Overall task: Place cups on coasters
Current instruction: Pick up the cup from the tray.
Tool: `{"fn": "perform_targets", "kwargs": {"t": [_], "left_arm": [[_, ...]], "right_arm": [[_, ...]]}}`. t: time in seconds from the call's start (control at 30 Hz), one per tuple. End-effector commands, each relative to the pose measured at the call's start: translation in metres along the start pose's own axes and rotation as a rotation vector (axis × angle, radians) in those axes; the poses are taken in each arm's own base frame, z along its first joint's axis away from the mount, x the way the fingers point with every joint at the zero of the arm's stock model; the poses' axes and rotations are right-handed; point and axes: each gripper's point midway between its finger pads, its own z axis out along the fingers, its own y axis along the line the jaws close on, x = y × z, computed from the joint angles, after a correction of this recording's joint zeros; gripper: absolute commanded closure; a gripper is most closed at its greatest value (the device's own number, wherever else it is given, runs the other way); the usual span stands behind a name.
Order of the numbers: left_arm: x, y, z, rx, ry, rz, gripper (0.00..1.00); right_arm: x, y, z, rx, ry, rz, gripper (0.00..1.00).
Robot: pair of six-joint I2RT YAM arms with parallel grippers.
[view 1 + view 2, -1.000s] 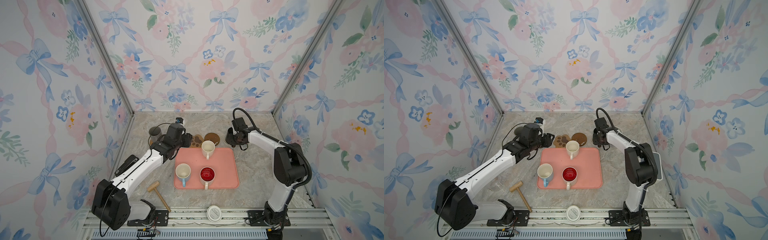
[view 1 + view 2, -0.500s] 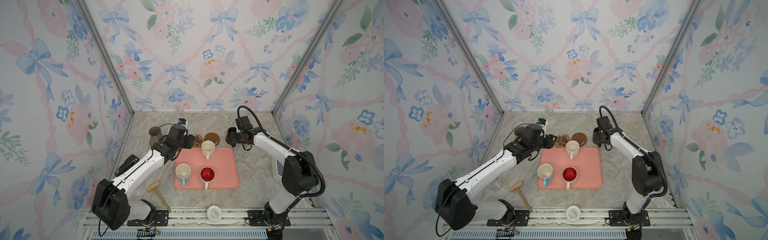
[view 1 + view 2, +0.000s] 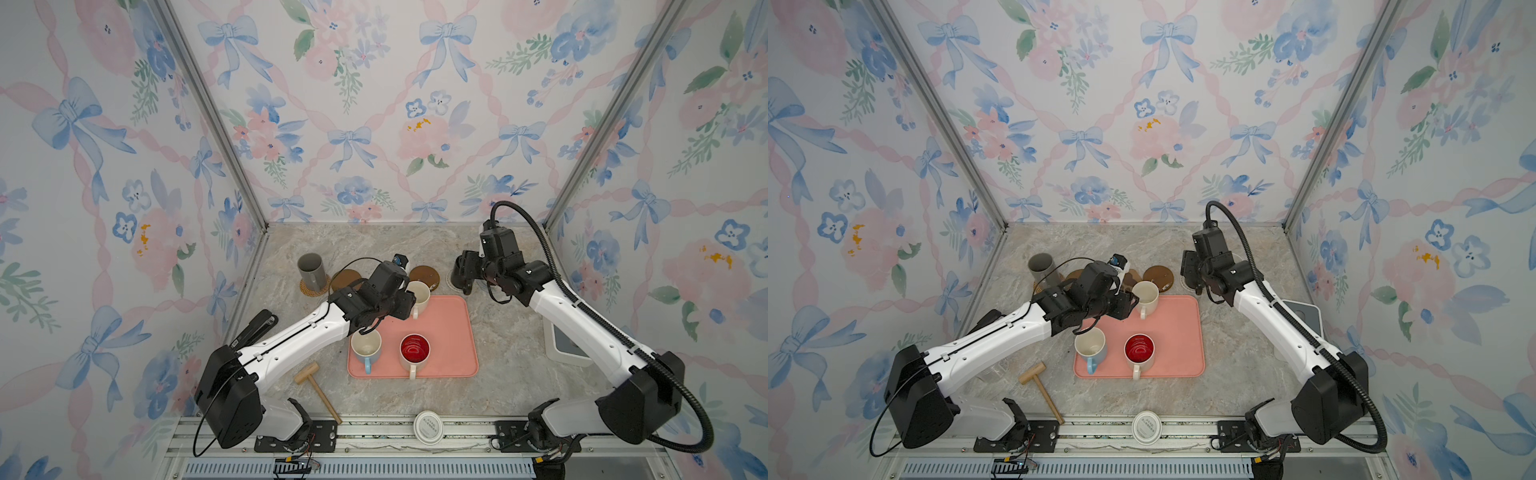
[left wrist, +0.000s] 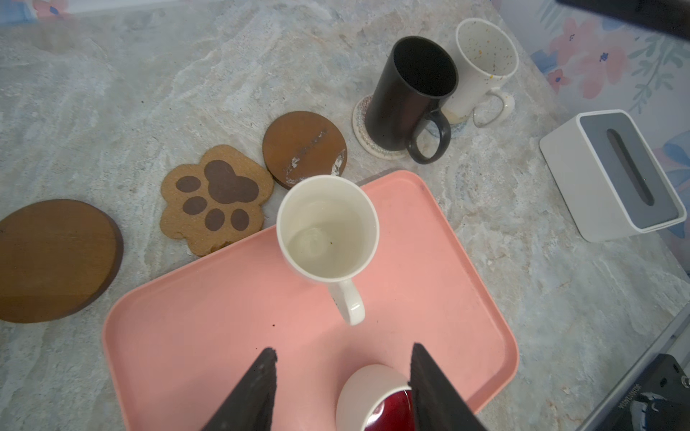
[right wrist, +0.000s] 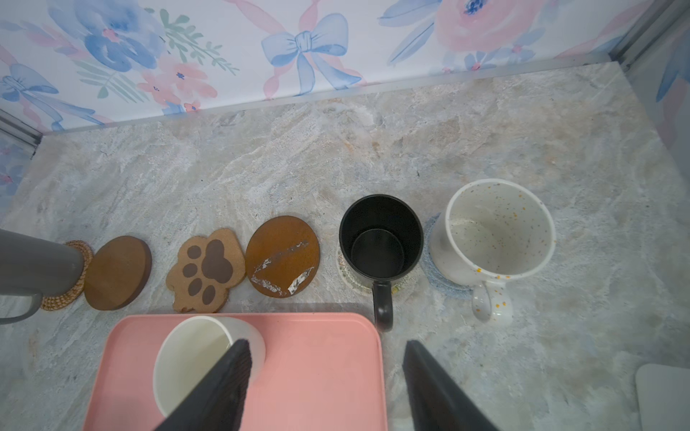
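My left gripper [image 4: 343, 350] is open and empty above the pink tray [image 4: 224, 317], just short of the cream cup's [image 4: 328, 227] handle. The red-lined cup [image 4: 373, 395] lies below its fingers and the light blue cup [image 3: 365, 347] stands beside that. My right gripper [image 5: 325, 344] hangs open and empty over the tray's far corner, in front of the black cup [image 5: 381, 239] on its cream coaster [image 5: 347, 276]. The speckled cup [image 5: 496, 239] sits on a grey-blue coaster [image 5: 433, 261] and the grey cup [image 3: 311, 270] on a rattan one [image 5: 71, 294]. Bare are two brown rounds [image 5: 117, 272] [image 5: 283, 257] and the paw coaster [image 5: 205, 272].
A wooden mallet [image 3: 318, 384] lies left of the tray near the front. On the front rail rests a white round lid [image 3: 428, 424]. A white box with a grey top [image 4: 612, 175] stands by the right wall, under my right arm.
My right gripper has opened off the black cup and drawn back from it. My left gripper has moved from the coaster row to over the tray, in front of the cream cup.
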Motion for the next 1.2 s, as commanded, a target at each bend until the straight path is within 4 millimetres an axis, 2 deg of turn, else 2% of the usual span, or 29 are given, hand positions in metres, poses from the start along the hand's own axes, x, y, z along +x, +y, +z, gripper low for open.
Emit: {"fn": "perform_targets", "kwargs": {"t": [0.0,0.1,0.23,0.5,0.93,1.17], "left_arm": [[0.014,-0.008,0.006,-0.016,0.052,-0.005,0.47],[0.021,-0.015,0.012,-0.014,0.076,-0.006,0.47],[0.031,-0.022,0.021,-0.012,0.108,-0.015,0.47],[0.043,-0.021,0.047,-0.051,0.174,-0.026,0.48],[0.048,-0.003,0.083,-0.151,0.246,-0.047,0.51],[0.05,0.009,0.093,-0.174,0.267,-0.076,0.54]], "right_arm": [[-0.008,0.01,-0.009,-0.042,-0.063,0.06,0.32],[-0.002,0.013,-0.011,-0.051,-0.059,0.046,0.32],[0.006,0.005,-0.01,-0.026,-0.055,0.045,0.31],[0.014,0.002,-0.008,-0.035,-0.06,0.052,0.29],[0.02,0.0,-0.002,-0.049,-0.036,0.055,0.29],[0.02,-0.005,-0.003,-0.046,-0.04,0.064,0.29]]}}
